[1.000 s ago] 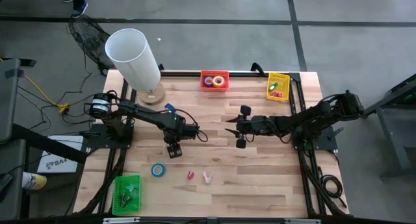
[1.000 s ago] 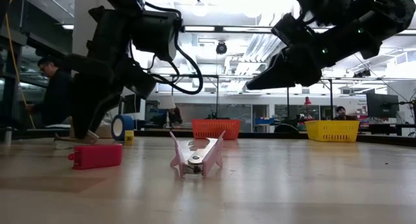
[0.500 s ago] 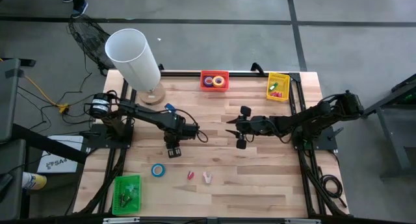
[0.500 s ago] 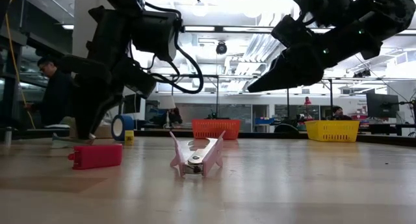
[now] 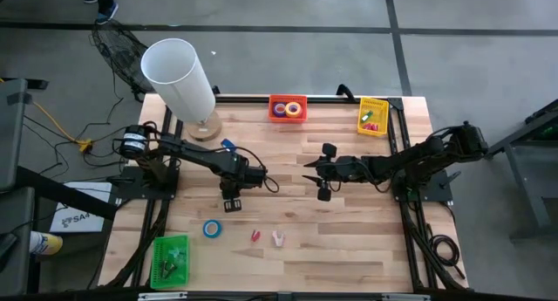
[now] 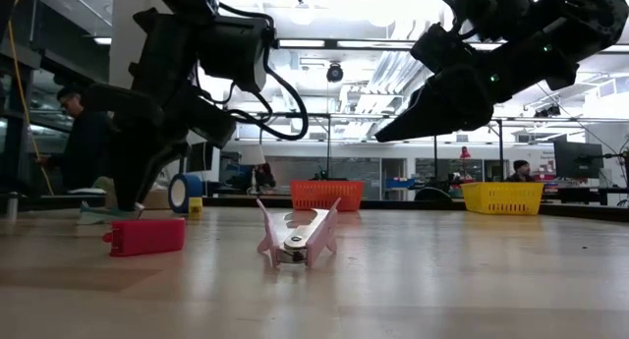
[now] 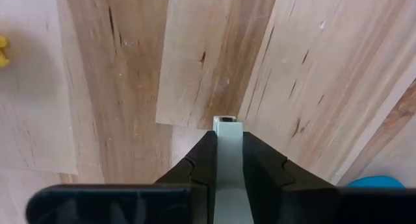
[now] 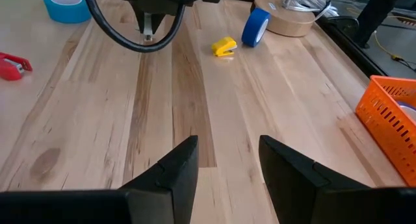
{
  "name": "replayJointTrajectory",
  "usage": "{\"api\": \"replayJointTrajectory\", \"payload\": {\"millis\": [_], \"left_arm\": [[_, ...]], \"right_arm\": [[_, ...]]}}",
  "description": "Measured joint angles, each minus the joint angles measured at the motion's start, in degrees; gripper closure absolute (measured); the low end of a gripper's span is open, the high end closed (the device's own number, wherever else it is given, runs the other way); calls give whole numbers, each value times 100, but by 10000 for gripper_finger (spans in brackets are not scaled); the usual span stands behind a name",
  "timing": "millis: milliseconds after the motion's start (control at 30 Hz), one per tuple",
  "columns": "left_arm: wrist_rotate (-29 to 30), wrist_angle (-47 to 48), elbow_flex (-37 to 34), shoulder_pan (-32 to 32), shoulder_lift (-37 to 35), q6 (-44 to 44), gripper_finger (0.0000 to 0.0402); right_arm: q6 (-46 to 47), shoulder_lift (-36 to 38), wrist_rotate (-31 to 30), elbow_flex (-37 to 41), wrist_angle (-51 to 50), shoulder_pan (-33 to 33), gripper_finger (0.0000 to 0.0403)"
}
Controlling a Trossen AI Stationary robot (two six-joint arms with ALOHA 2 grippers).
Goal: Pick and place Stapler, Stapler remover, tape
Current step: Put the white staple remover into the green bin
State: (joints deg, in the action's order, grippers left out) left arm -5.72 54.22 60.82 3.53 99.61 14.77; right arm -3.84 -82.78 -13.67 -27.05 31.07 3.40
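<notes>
My left gripper [image 5: 233, 201] points down at the table's middle left, shut on a small pale green bar-shaped item [image 7: 227, 156]. A flat blue tape roll [image 5: 212, 229], a small red stapler [image 6: 145, 235] and a pink staple remover [image 6: 298, 236] lie on the wood nearer the front edge. Another blue tape roll [image 8: 255, 26] stands on edge by a yellow item [image 8: 225, 47]. My right gripper [image 5: 312, 174] hovers open above the table's middle, with nothing between its fingers. My left gripper pinches the pale green item's two long sides [image 7: 227, 143] between its two fingers, which come from above and point down. The item's end [image 7: 227, 124] sticks out past the fingertips. In the low view the item [image 6: 98, 214] lies level at table height; whether it rests on the wood I cannot tell.
An orange basket [image 5: 288, 108] holding tape rolls and a yellow basket [image 5: 372, 116] stand at the far edge. A green basket [image 5: 170, 259] sits at the near left corner. A tall white cylinder [image 5: 179, 74] stands at the far left.
My left gripper has shut on the pale green item without moving from its place. My right gripper has kept still.
</notes>
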Motion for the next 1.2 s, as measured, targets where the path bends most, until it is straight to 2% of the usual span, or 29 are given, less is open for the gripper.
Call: {"api": "replayJointTrajectory", "payload": {"millis": [300, 567, 933, 1033, 1200], "left_arm": [[-85, 457, 29, 0, -39, -300, 359], [243, 1204, 698, 232, -111, -424, 359], [376, 3226, 1879, 1686, -114, 86, 359], [319, 3374, 1978, 2169, -114, 504, 359], [-145, 3410, 1991, 2999, -114, 1466, 359]], "right_arm": [[0, 0, -2, 0, -2, 0, 249], [0, 0, -2, 0, -59, 0, 249], [105, -2, 15, 2, -267, 0, 249], [151, -2, 16, 2, -267, 0, 249], [234, -2, 15, 2, -262, 2, 249]]}}
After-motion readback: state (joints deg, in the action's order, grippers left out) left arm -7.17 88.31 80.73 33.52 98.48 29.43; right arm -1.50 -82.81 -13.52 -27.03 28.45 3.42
